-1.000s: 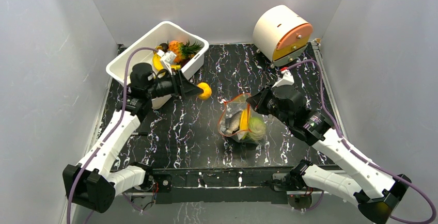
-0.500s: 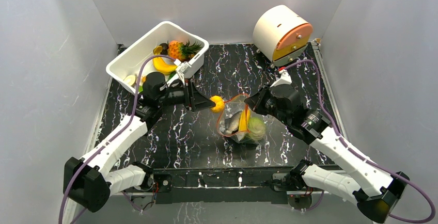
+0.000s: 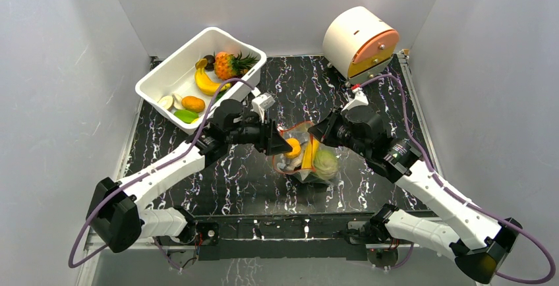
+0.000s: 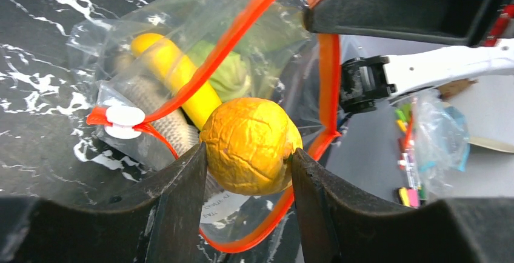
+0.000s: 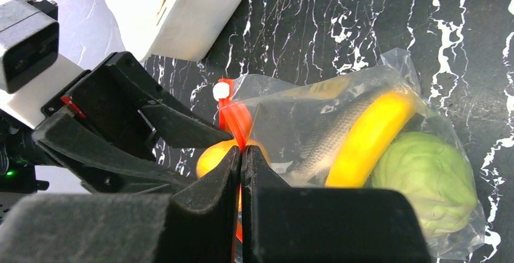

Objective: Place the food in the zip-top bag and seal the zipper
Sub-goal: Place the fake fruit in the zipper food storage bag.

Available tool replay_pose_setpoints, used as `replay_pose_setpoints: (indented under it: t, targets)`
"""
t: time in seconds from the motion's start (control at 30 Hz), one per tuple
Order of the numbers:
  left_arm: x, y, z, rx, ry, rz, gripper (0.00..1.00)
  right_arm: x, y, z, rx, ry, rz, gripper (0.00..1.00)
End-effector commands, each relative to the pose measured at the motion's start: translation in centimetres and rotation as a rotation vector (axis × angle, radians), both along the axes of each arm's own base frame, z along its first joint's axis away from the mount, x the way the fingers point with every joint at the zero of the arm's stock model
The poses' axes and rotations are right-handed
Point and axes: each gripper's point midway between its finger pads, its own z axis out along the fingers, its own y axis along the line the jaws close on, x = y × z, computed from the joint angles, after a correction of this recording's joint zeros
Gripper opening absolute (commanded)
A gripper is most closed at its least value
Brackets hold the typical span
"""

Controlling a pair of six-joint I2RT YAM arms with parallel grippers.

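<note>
At the bag's mouth, the left claw (image 3: 283,143) grips an orange (image 4: 250,145) — its two fingers (image 4: 176,208) stand about half apart, one pressed to each side of the fruit. Straight beyond the orange lies the bag (image 3: 315,162), resting on the table (image 3: 296,91) between the two arms, its mouth turned toward the left claw. The zipper (image 4: 242,28) runs as a red loop around that opening; from the left wrist the orange sits in front of the loop's lower half, just at the rim, and whether it has crossed the rim I cannot tell. The bag's length runs on from the mouth away from the left claw, so a push along the claw's own line looks like the way in. The right claw (image 5: 241,161) is shut tight on one side of the zipper, lifting it so the mouth gapes. Inside are a banana (image 5: 367,133), a fish and a green cabbage (image 5: 427,178). More food (image 3: 207,82) lies in the tub (image 3: 173,57), well apart — the left arm is the nearer to it.
</note>
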Motion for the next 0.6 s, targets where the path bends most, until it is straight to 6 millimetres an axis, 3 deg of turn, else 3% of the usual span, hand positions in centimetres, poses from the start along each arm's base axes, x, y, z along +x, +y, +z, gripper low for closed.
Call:
replay_pose_setpoints:
  t: [0.0, 0.17, 0.3, 0.57]
  targets:
    - [1.62, 0.16, 0.05, 0.086, -0.134, 0.049, 0.24, -0.24, 0.46, 3.95, 0.101, -0.074, 0.017, 0.0]
    - [1.33, -0.35, 0.2, 0.078, -0.136, 0.029, 0.3, -0.32, 0.94, 4.66, 0.118, -0.079, 0.038, 0.0]
    - [1.51, -0.15, 0.2, 0.095, -0.138, 0.045, 0.41, -0.11, 0.97, 4.91, 0.114, -0.083, 0.036, 0.0]
    - [1.36, 0.16, 0.37, 0.134, -0.164, 0.035, 0.49, -0.37, 0.74, 4.23, 0.1, -0.082, 0.041, 0.0]
